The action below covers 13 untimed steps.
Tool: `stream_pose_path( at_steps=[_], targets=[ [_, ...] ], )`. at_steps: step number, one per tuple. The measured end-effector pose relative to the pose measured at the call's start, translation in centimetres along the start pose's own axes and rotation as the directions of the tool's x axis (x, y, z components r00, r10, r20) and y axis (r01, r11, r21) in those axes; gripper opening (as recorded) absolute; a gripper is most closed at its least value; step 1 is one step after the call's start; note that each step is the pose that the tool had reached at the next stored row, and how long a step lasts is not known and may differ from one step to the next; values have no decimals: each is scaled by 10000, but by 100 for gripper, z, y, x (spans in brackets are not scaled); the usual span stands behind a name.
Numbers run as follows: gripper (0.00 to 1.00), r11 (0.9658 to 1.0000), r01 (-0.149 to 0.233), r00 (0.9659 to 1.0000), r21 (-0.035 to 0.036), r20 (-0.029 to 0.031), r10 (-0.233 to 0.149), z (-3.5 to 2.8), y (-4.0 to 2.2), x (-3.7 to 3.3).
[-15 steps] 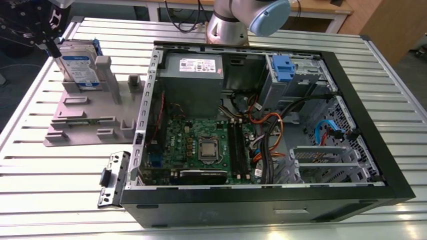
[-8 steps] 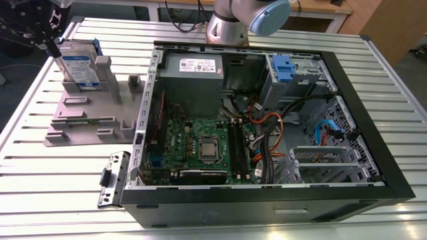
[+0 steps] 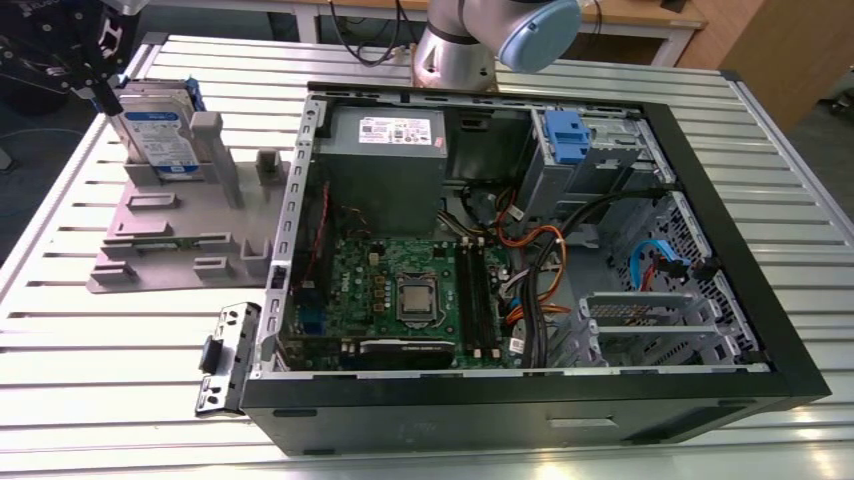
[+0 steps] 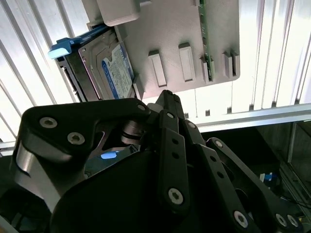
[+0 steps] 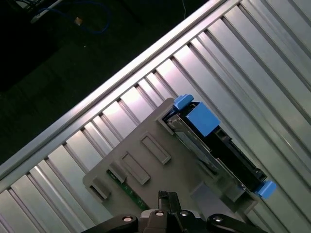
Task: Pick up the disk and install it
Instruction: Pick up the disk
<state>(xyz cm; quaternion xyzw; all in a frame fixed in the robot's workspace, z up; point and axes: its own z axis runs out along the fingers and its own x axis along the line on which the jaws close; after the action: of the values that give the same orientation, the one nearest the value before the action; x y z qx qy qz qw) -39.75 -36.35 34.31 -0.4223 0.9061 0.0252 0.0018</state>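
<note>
The disk (image 3: 150, 135) stands upright on its edge in the grey plastic stand (image 3: 174, 235) at the exterior view's far left, with its white-and-blue label facing the front and its blue bracket round the edges. My gripper (image 3: 96, 92) hangs just above the disk's upper left corner, close to it. In the second wrist view the disk (image 4: 114, 73) sits in the stand (image 4: 180, 34) beyond the gripper (image 4: 167, 97). The first wrist view shows the disk (image 5: 204, 121) edge-on in the stand (image 5: 146, 170), with the gripper (image 5: 164, 200) over the stand.
An open computer case (image 3: 534, 250) lies on the slatted metal table (image 3: 107, 330), to the right of the stand in the exterior view. Inside it are a blue drive bay (image 3: 567, 135), a grey power supply (image 3: 387, 130) and loose cables. A silver-grey metal bracket (image 3: 227, 355) lies by the case.
</note>
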Motion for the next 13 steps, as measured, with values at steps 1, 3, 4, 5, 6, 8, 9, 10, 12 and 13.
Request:
stream_pose_path(
  at_steps=[1,3,4,5,6,8,9,10,12,13],
  targets=[
    [10,10000,21,10000,-1,-1,-21,0,0,0],
    [10,10000,64,10000,-2,-3,-64,0,0,0],
    [10,10000,86,10000,-3,-4,-86,0,0,0],
    [10,9999,108,9999,-3,-5,-108,0,0,0],
    [10,9999,129,9999,-3,-6,-129,0,0,0],
    [10,9999,172,9999,-5,-8,-172,0,0,0],
    [10,9998,194,9998,-5,-9,-194,0,0,0],
    [10,9998,215,9998,-5,-10,-215,0,0,0],
    [10,9997,258,9997,-7,-11,-258,0,0,0],
    [10,9996,279,9996,-8,-13,-279,0,0,0]
  ],
)
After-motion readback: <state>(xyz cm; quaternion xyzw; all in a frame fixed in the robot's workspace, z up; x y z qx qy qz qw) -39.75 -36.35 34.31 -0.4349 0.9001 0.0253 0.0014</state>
